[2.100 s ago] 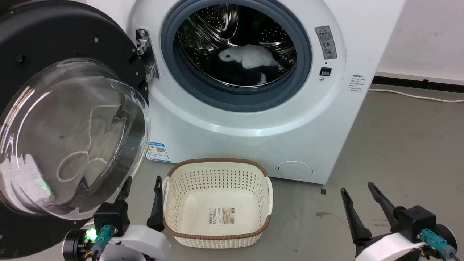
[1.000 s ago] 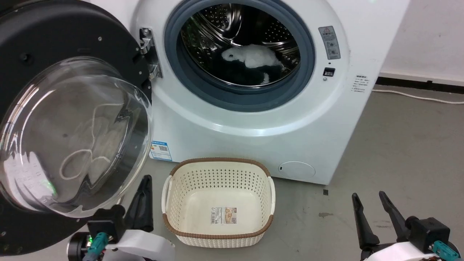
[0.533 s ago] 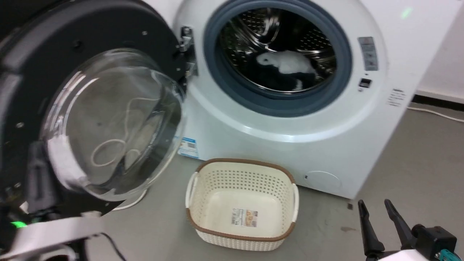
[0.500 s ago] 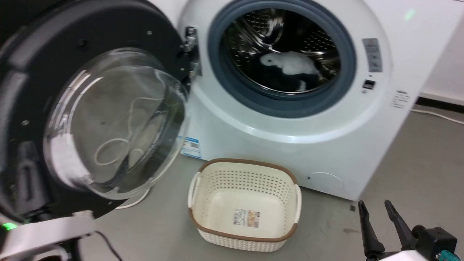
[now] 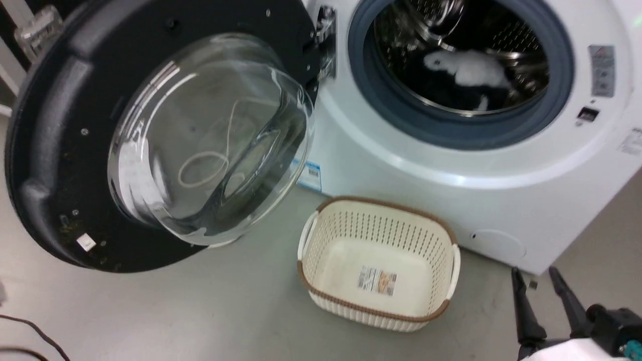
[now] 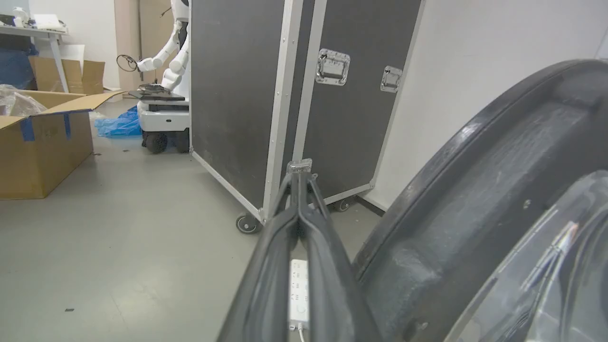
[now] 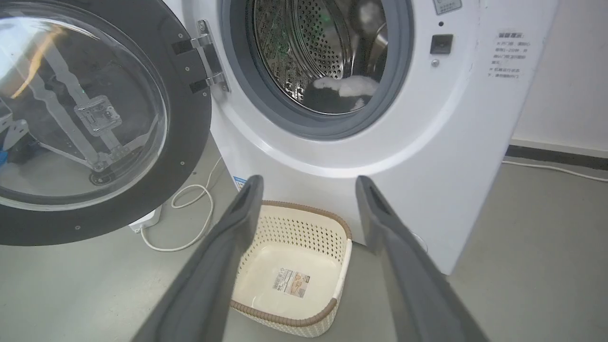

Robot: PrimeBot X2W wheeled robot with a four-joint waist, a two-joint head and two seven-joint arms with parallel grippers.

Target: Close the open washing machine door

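dark left tool (image 6: pixel 299 176), pinched, beside door (image 6: pixel 475 199)

The washing machine door (image 5: pixel 55 150) has a black plastic rim, faintly grainy, around clear glossy glass. The drum (image 5: pixel 521 35) is shiny perforated steel, ringed by a matt grey rubber seal (image 5: pixel 451 131). The basket (image 5: pixel 381 313) is cream plastic.

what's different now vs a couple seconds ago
The left pincer went from open beside the basket to shut, and swung out left to the black outer rim of the washing machine door; whether it touches can't be told. The head view also turned left, so the scene slid right. Unchanged: the door hangs wide open, the right pincer stays open and low, and the basket sits where it was.
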